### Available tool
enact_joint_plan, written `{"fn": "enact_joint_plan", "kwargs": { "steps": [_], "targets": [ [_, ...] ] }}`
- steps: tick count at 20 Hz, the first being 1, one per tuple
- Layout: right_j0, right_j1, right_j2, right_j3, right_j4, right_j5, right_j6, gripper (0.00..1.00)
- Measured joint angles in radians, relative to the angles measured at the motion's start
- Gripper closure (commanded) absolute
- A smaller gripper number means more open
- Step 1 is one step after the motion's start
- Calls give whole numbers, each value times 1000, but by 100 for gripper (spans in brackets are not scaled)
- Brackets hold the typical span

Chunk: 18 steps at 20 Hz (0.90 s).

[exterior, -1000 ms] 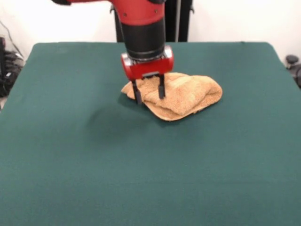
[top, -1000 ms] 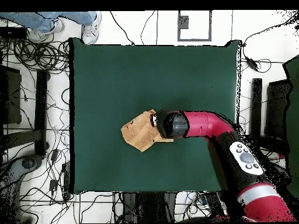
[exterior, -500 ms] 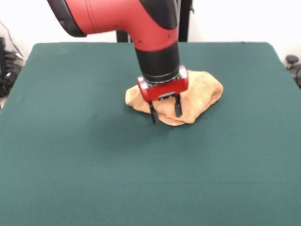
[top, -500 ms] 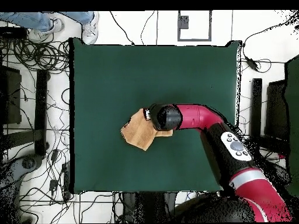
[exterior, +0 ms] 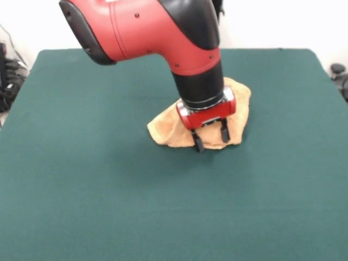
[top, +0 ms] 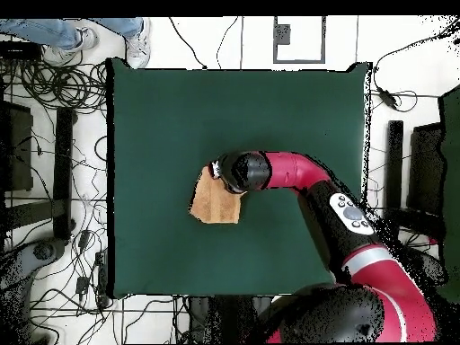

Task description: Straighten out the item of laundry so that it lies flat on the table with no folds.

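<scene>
Bunched tan-orange terry-cloth towel (exterior: 173,130), centre frame on dark green cloth surface (exterior: 81,179); black-fingered gripper (exterior: 211,136) spread wide at its edge: regrasp judged next.

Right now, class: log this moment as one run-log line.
gripper: jaws open, at towel's near edge | towel: bunched, folded, not flat | table: green cloth | task: unfinished
</scene>
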Motion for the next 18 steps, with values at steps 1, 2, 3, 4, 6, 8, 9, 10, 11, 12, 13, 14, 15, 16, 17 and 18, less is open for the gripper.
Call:
{"fn": "enact_joint_plan", "kwargs": {
  "steps": [1, 2, 3, 4, 6, 8, 9, 10, 11, 12, 13, 14, 15, 16, 17, 18],
  "targets": [
    [0, 4, 3, -5, 7, 9, 0, 0],
    [-1, 8, 6, -10, 14, 18, 0, 0],
    [-1, 13, 10, -17, 24, 30, 0, 0],
    [-1, 18, 14, -24, 34, 42, 0, 0],
    [-1, 29, 22, -32, 45, 54, 0, 0],
    [-2, 35, 26, -37, 56, 59, 0, 0],
    [-2, 35, 26, -38, 59, 60, 0, 0],
    [-3, 36, 26, -39, 62, 61, 0, 0],
    [-3, 36, 26, -39, 63, 61, 0, 0],
    [-3, 36, 26, -39, 64, 61, 0, 0],
    [-3, 37, 26, -39, 67, 61, 0, 0],
    [-3, 38, 26, -39, 68, 61, 0, 0],
    [-3, 38, 26, -39, 68, 61, 0, 0],
    [-3, 38, 26, -39, 68, 61, 0, 0],
    [-3, 39, 26, -39, 68, 61, 0, 0],
    [-3, 39, 26, -39, 68, 61, 0, 0]
  ]
}}
